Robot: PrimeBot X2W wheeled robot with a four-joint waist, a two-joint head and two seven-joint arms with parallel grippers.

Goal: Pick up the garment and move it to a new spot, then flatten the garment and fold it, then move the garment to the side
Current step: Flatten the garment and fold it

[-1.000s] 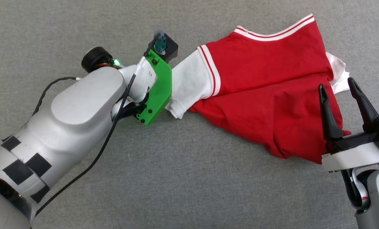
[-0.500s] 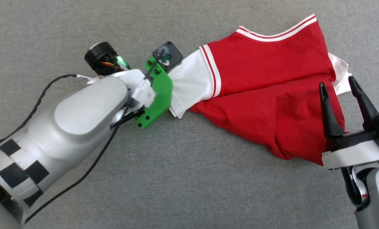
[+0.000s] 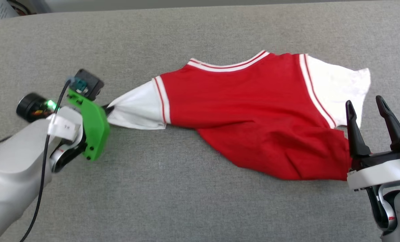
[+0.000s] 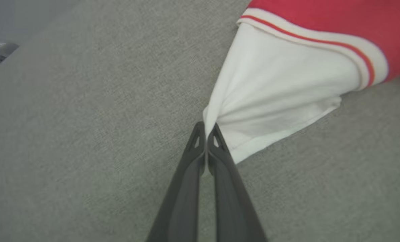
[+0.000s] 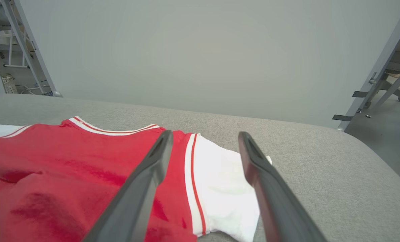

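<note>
The grey fabric-covered tabletop (image 3: 186,195) is the broadest thing in view. Its far edge runs past the tips of both claws. Bare cloth lies open behind each claw, and across the whole stretch between them on the near side of the shirt. In the right wrist view the surface rounds off to an edge outward of the right claw, with floor beyond it.

The garment (image 3: 240,111) is a red soft-fabric T-shirt with white short sleeves and red-and-white striped trim. It lies stretched from one claw to the other with its collar toward the far edge. Its lower body is bunched in folds that slant toward the base of the right claw.

The left claw (image 3: 106,109) is clenched on the pinched white sleeve (image 4: 280,84). In the left wrist view the two dark fingers meet with the cuff edge caught between their tips, and the cloth fans out from them in a taut cone. Open tabletop lies on both sides of this claw.

The right claw (image 3: 363,101) is released, its fingers spread with nothing between them. It stands at the red lower corner of the garment, and the free white sleeve (image 3: 337,87) lies just ahead of its fingertips. Its fingers do not touch the cloth.

A green plastic bracket (image 3: 92,131) sits on the wrist just behind the left claw.
</note>
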